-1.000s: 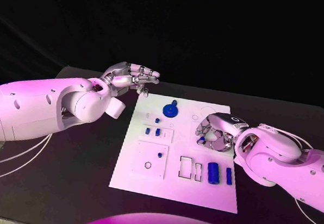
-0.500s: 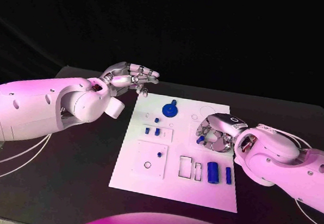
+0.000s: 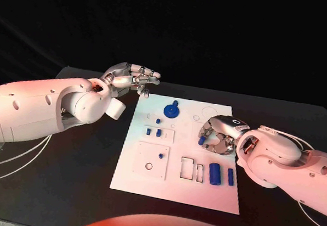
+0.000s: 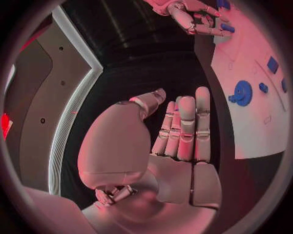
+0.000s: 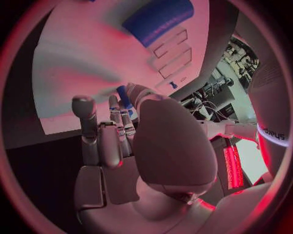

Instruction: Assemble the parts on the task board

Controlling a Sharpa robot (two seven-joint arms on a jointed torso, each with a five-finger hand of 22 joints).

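The white task board is seen lying flat in the middle of the black table, its near edge closest to the robot. On its nearer half, two blue cylindrical parts are laid side by side towards the right edge, just beside a pair of rectangular outlined slots; a square recess with a hole and a small blue dot is found to their left.

Further in, the right robot hand is held low over the right side of the board, fingers curled downward. A small blue part is pinched at its fingertips, as is confirmed in the right wrist view, where the blue piece is seen between thumb and fingers above the board surface. Whether that part touches the board cannot be told.

Level with this hand, two small blue pegs are seen standing towards the left side of the board. Beyond them, a blue gear-shaped part with a small knob lies near the far edge; the same gear is shown in the left wrist view.

Furthest away, the left robot hand is held off the board's far left corner, above the table. Nothing is grasped by it; in the left wrist view its fingers are extended straight and close together.
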